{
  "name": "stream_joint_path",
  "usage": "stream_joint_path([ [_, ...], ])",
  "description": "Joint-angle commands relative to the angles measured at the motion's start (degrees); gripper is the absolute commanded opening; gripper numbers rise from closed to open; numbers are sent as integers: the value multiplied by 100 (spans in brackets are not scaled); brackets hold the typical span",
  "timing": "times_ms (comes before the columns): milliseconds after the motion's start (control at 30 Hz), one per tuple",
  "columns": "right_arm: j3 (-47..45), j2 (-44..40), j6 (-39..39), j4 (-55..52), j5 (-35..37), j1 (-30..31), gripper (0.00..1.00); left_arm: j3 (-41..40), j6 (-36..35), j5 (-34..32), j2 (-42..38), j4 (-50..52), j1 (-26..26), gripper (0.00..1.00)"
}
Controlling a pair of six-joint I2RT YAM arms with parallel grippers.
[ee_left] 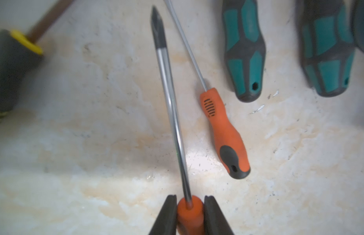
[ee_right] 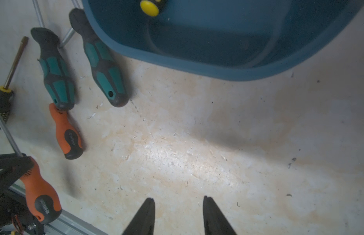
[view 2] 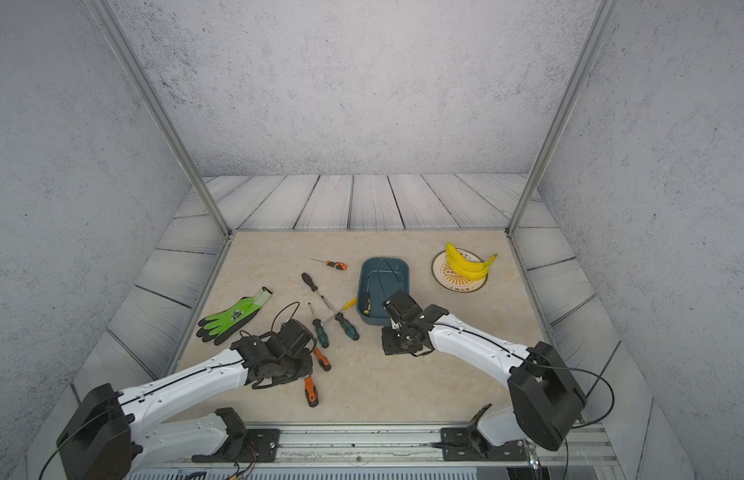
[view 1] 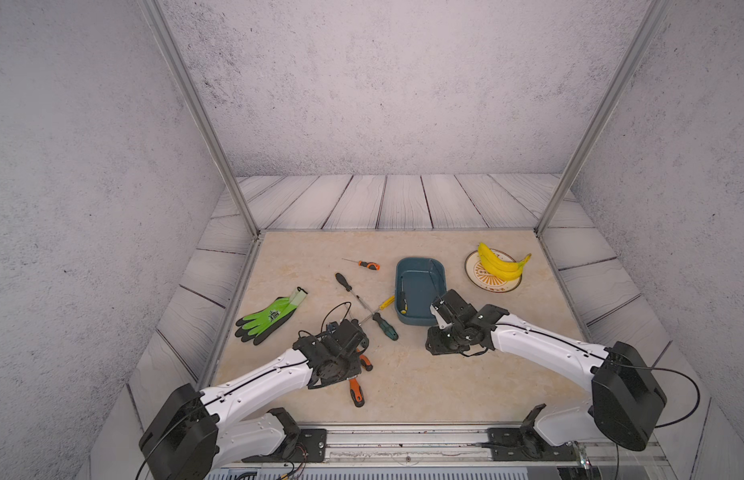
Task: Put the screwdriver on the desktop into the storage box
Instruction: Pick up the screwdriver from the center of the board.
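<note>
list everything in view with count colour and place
storage box: 1, dark teal-blue, mid desktop
boxed screwdriver: 1, black, yellow cap, in the box
held screwdriver: 1, orange, in left gripper
loose orange screwdrivers: 2, orange, one beside held one, one farther back
teal screwdrivers: 2, teal, near the box
black screwdriver: 1, black, crossing the yellow one
yellow screwdriver: 1, yellow handle, left of box
yellow-collared screwdriver: 1, black, wrist views only
glove: 1, green, left side
bananas: 1 bunch, yellow, on plate
plate: 1, cream, far right
left gripper: 1, black, shut on held screwdriver
right gripper: 1, black, open, by the box
</note>
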State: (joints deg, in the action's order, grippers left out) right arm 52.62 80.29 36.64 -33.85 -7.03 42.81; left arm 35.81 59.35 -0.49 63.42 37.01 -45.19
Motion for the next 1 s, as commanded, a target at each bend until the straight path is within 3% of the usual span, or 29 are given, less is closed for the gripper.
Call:
stream_joint_path([
  [0, -24, -193, -42, -137, 138, 17, 43, 211, -63, -350, -381, 400, 67, 0],
  [200, -4, -563, -229, 48, -148, 17, 44, 624, -253, -434, -652, 587, 159, 0],
  [533, -277, -1241, -166, 1328, -1791, 26, 50, 1491, -675, -174, -441, 103, 160, 0],
  [767, -353, -1201, 51, 2117, -2597, 117, 53, 1688, -817, 234, -328, -575, 160, 0],
  [967, -269, -1021, 129, 2423, -2803, 295, 56, 1714, -767, 657, -337, -1079, 159, 0],
])
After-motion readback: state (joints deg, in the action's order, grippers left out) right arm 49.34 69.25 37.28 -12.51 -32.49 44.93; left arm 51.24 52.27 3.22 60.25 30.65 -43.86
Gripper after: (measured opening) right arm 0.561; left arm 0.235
